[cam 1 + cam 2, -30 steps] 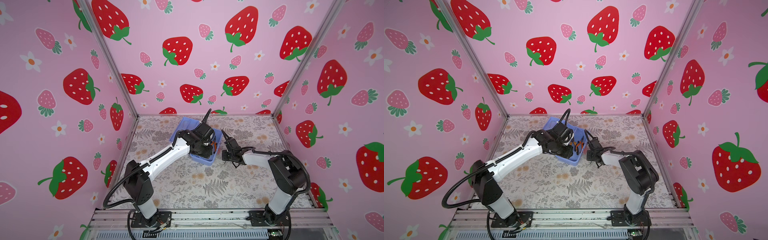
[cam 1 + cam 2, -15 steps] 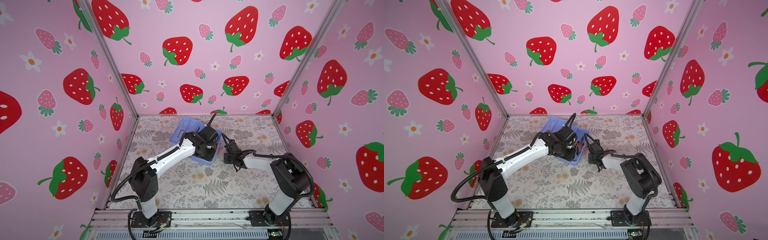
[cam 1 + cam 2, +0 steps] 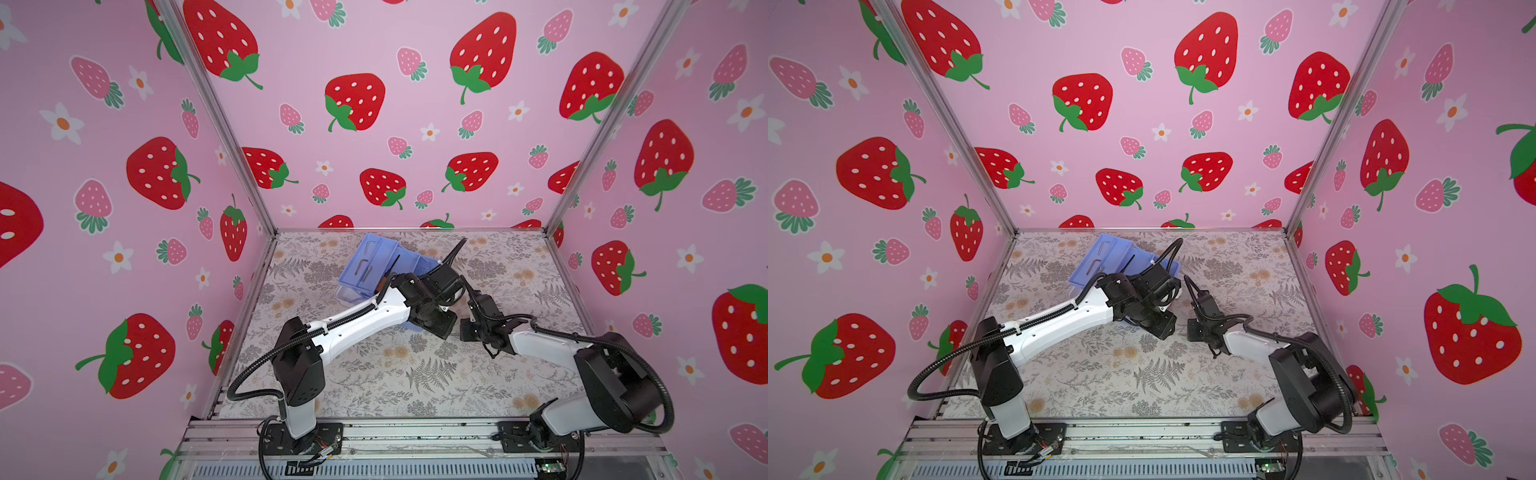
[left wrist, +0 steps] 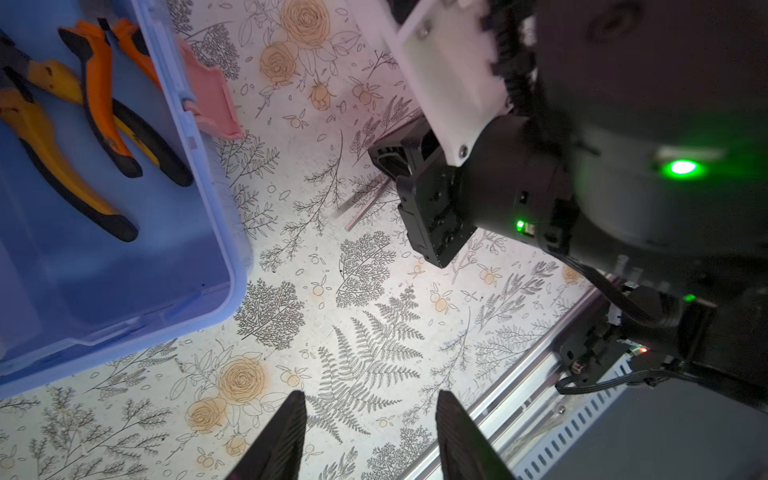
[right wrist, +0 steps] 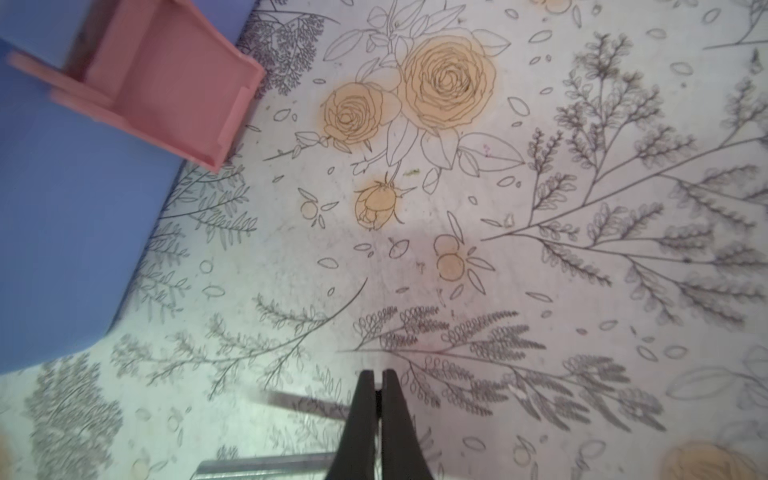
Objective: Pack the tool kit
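The tool kit's periwinkle-blue box (image 3: 374,262) (image 3: 1104,257) stands at the back middle, partly under my left arm. Its base (image 4: 124,257) holds orange-handled pliers (image 4: 95,104), and the pink latch (image 4: 212,104) (image 5: 166,83) hangs open off its side. My left gripper (image 4: 370,436) (image 3: 440,328) is open and empty above the mat, just off the box's corner. My right gripper (image 5: 378,376) (image 4: 395,166) (image 3: 467,330) is shut on a thin grey hex key (image 5: 266,463) (image 4: 365,214) that sticks out sideways low over the mat. A blurred grey streak beside the key may be its shadow.
Both grippers are close together on the floral mat (image 3: 415,374), in front of the box. The metal front rail (image 4: 519,395) (image 3: 415,432) lies near the left gripper. Pink strawberry walls close in the back and both sides.
The right gripper has shut on the hex key. The left gripper has swung from over the box to the mat in front of it and opened a little wider.
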`<control>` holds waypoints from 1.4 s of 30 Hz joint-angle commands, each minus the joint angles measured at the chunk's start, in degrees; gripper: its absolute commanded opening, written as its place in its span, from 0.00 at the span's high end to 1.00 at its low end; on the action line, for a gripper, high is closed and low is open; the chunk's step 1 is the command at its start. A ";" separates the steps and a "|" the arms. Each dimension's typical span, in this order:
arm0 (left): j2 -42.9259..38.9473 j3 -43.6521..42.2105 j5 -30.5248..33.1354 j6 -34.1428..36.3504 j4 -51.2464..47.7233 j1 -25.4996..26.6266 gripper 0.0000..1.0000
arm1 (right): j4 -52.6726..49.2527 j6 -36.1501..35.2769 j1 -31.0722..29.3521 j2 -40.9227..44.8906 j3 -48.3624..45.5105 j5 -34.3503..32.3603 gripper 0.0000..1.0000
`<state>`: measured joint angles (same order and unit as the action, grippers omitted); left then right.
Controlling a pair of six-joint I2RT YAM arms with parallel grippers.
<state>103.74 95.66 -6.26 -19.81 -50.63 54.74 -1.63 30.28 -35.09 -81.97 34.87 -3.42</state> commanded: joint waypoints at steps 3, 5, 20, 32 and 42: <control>-0.80 -1.93 -6.84 -2.37 5.37 -0.24 0.48 | 0.28 -4.19 0.88 7.48 -2.22 6.69 1.00; -0.70 -2.73 -9.06 -3.47 7.34 -0.25 0.48 | 0.49 -4.86 0.99 9.93 -3.14 8.41 1.00; 1.60 -4.32 -12.94 -7.79 11.66 -1.30 0.49 | 0.40 -4.53 2.22 21.51 -4.88 16.50 1.00; 4.71 -3.19 -13.34 -7.96 11.78 -1.83 0.58 | -0.08 -3.90 2.40 25.45 -4.88 18.63 1.00; 3.78 -3.45 -12.44 -7.31 11.55 -1.78 0.59 | -0.82 -4.57 2.40 24.02 -5.21 16.29 1.00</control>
<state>108.81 91.44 -18.98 -27.31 -38.79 53.12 -1.41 26.33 -33.08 -57.56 30.68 13.96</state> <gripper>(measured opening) 0.407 0.042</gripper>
